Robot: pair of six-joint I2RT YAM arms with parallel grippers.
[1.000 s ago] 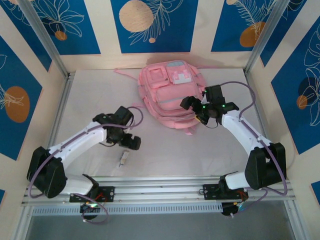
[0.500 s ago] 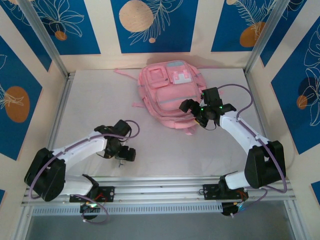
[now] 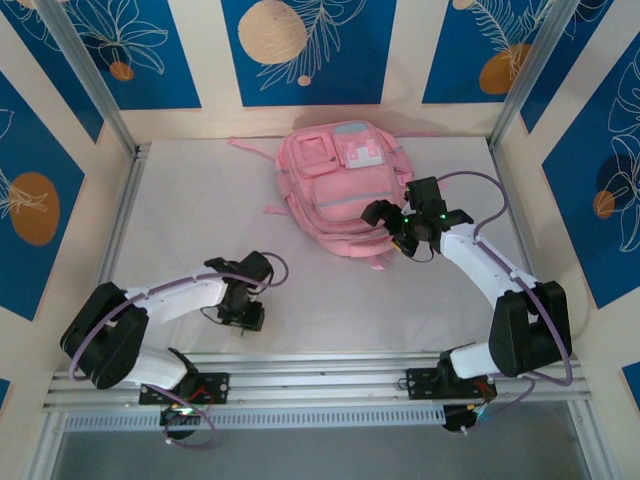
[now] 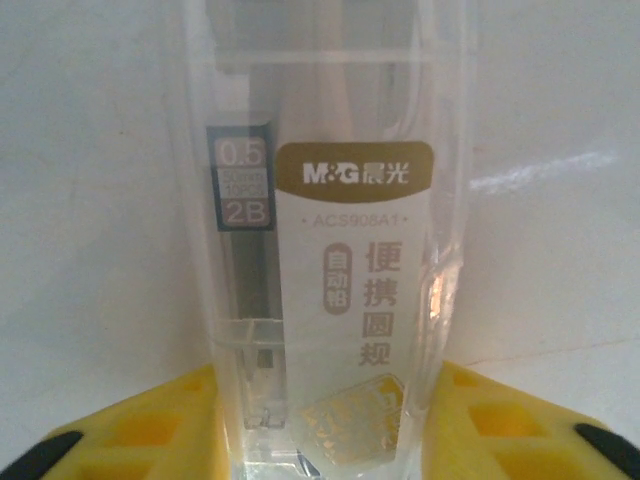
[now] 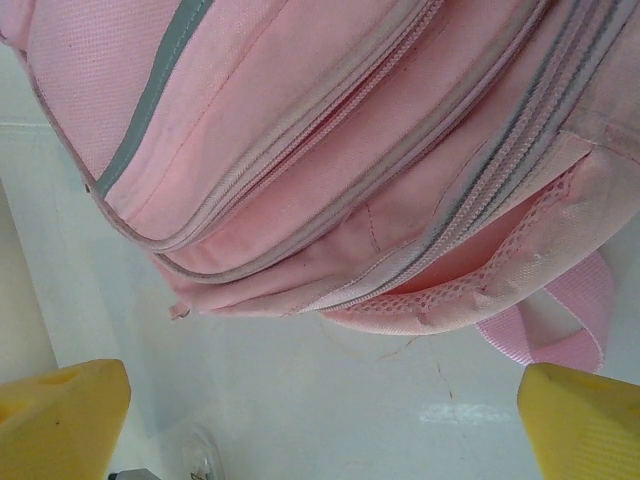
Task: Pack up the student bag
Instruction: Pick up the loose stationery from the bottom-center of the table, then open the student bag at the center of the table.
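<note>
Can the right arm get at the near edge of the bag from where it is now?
Probably yes: the right fingers stand wide open just short of the student bag, with bare table between.

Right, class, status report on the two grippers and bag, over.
Left gripper clamped on clear stationery case. Right gripper open beside student bag. Its zips look shut.

The student bag [image 3: 338, 195] lies far-centre on the table [image 3: 190, 210] — clear packet [image 4: 320, 250] near-left, between the left fingers [image 4: 160, 435].
</note>
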